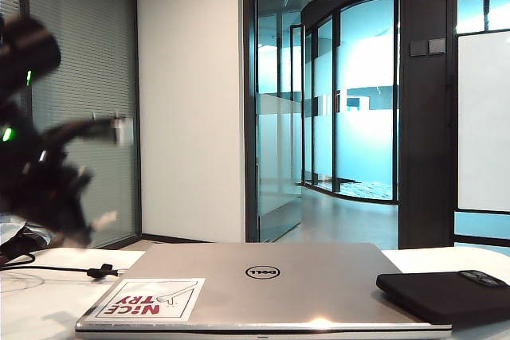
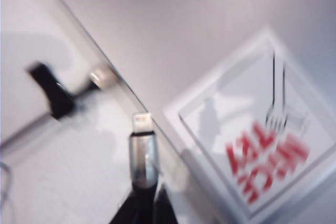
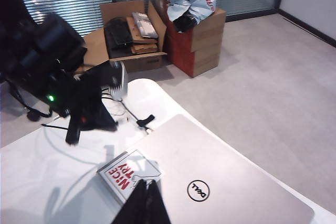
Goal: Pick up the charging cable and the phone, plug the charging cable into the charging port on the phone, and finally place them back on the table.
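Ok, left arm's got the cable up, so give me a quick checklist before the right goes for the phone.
1. Left gripper shut on the cable plug: ok, silvery tip pokes out past the fingers.
2. Plug tip clear of the laptop: cannot tell, it is close by the lid's edge.
3. Cord trailing free: cannot tell; its black tie lies on the table, the rest is blurred.
4. Phone reachable: ok, it lies flat on the laptop's right corner.
5. Right gripper ready to grasp: not ok, shut, empty, high up and well to the right of the laptop's sticker.
6. Phone's port facing: cannot tell.
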